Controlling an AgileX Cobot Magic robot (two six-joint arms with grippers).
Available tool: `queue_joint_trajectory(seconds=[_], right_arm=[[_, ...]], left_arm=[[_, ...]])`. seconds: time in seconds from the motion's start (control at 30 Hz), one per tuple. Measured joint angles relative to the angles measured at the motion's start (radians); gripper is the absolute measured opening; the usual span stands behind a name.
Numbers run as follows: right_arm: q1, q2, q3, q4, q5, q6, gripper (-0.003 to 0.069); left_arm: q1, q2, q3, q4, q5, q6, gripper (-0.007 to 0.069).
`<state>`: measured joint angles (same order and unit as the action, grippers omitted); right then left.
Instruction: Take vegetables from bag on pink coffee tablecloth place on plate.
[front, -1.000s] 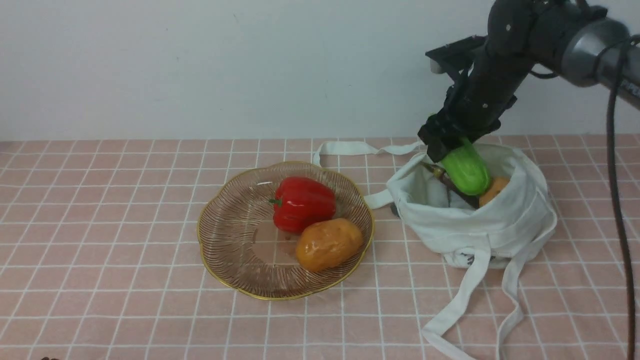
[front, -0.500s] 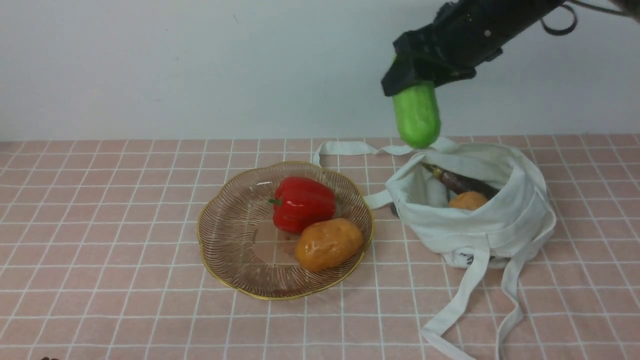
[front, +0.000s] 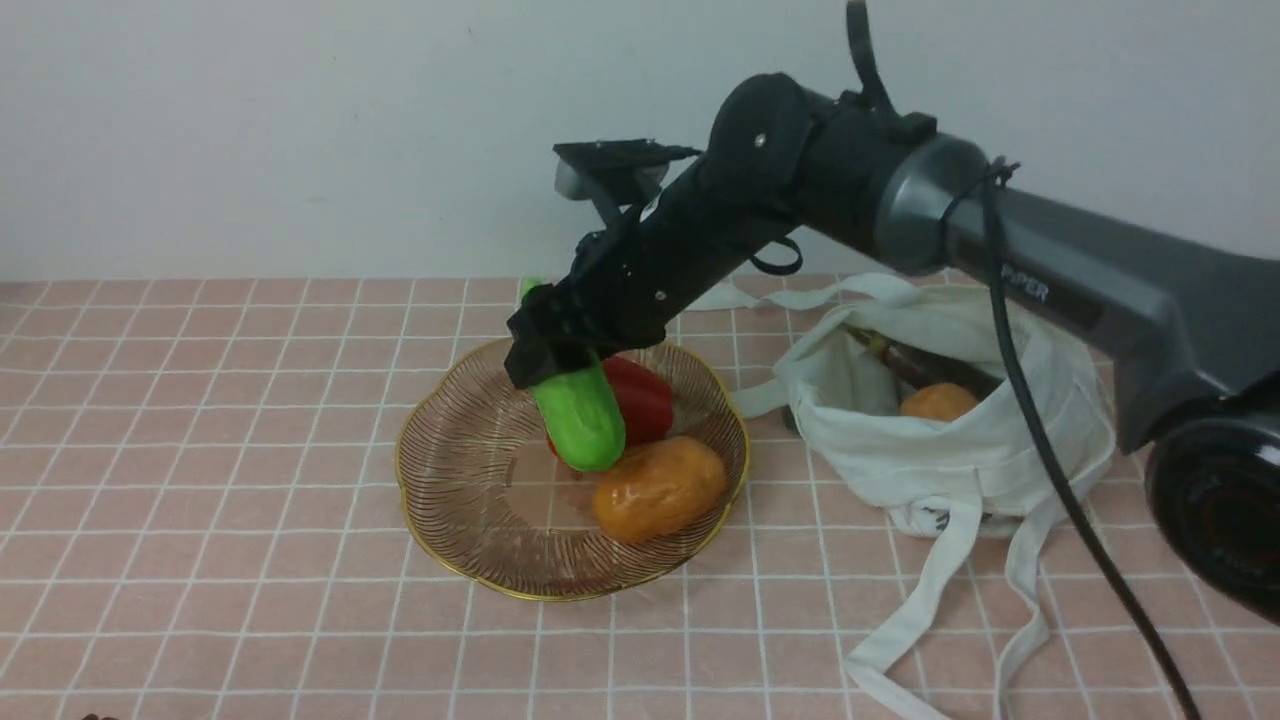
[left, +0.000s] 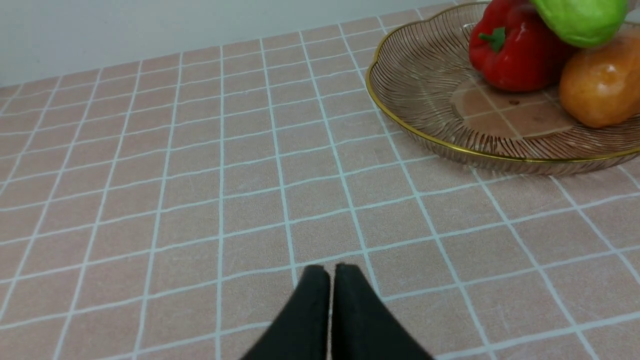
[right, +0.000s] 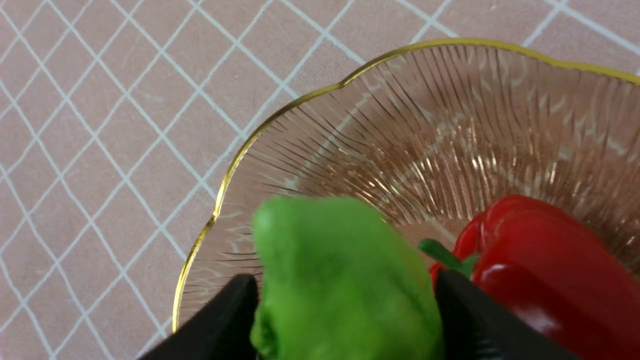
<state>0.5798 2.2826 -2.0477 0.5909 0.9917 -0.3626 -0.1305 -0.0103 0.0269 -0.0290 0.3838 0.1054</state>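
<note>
1. Front view: your right gripper (front: 548, 362) had its jaws around the upper part of the gourd (front: 582, 420), probably because a grip there kept the lower end free for setting down. You had the gourd tilted over the plate (front: 422, 490), its lower end towards the pepper (front: 645, 398) and potato (front: 660, 490), likely to bring it down inside the rim. The bag (front: 900, 455) stood apart on the tablecloth (front: 250, 500), mouth open, with the eggplant (front: 925, 368) and an orange vegetable (front: 938, 402) inside; that opening gave your arm a way in for them.

2. Left wrist view: your left gripper (left: 332, 272) had its jaws drawn together with nothing between them, away from the plate, which presumably left the right arm room. The gourd's end overlapped the pepper and potato from here; you couldn't tell whether it touched them.

3. Right wrist view: the gourd sat between the jaws, one on each side, with the pepper close by. Bare ribbed glass lay beside them, so easing the gourd that way before letting go would have lessened the risk of it rolling off the pepper.
</note>
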Motion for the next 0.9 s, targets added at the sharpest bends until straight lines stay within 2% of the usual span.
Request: queue_joint_trajectory(seconds=[0.03,0.07,0.17,0.2,0.27,0.33,0.43,0.53,0.57,0.6,0.7,0.73,0.8,0.83,0.9], right_arm=[[0.005,0.0,0.0,0.0,-0.003,0.0,0.0523],[0.006,0.0,0.0,0.0,-0.002,-0.001,0.0532],[0.008,0.0,0.0,0.0,0.021,-0.002,0.0655],[0.006,-0.001,0.0,0.0,0.039,-0.002,0.0671],[0.004,-0.004,0.0,0.0,0.065,-0.001,0.068],[-0.012,-0.018,-0.025,-0.004,0.159,0.015,0.0685],[-0.038,-0.034,-0.078,-0.009,0.23,0.062,0.0659],[-0.085,-0.082,-0.16,-0.025,0.242,0.168,0.0553],[-0.109,-0.132,-0.181,-0.045,0.244,0.219,0.0456],[-0.112,-0.139,-0.182,-0.048,0.243,0.224,0.0443],[-0.146,-0.244,-0.176,-0.1,0.254,0.259,0.0263],[-0.156,-0.308,-0.16,-0.136,0.256,0.264,0.0174],[-0.162,-0.415,-0.119,-0.198,0.26,0.268,0.0064],[-0.162,-0.5,-0.083,-0.246,0.262,0.268,0.0022],[-0.163,-0.578,-0.031,-0.293,0.263,0.268,0.0003]], left_arm=[[0.0,0.0,0.0,0.0,0.0,0.0,-0.0005],[0.0,0.0,0.0,0.0,0.0,0.0,-0.0005],[0.0,0.0,0.0,0.0,0.0,0.0,-0.0005],[0.0,0.0,0.0,0.0,0.0,0.0,-0.0005],[0.0,0.0,0.0,0.0,0.0,0.0,-0.0005],[0.0,0.0,0.0,0.0,0.0,0.0,-0.0005],[0.0,0.0,0.0,0.0,0.0,0.0,-0.0005],[0.0,0.0,0.0,0.0,0.0,0.0,-0.0005],[0.0,0.0,0.0,0.0,0.0,0.0,-0.0005],[0.0,0.0,0.0,0.0,0.0,0.0,-0.0005],[0.0,0.0,0.0,0.0,0.0,0.0,-0.0005],[0.0,0.0,0.0,0.0,0.0,0.0,-0.0005],[0.0,0.0,0.0,0.0,0.0,0.0,-0.0005],[0.0,0.0,0.0,0.0,0.0,0.0,-0.0005],[0.0,0.0,0.0,0.0,0.0,0.0,-0.0005]])
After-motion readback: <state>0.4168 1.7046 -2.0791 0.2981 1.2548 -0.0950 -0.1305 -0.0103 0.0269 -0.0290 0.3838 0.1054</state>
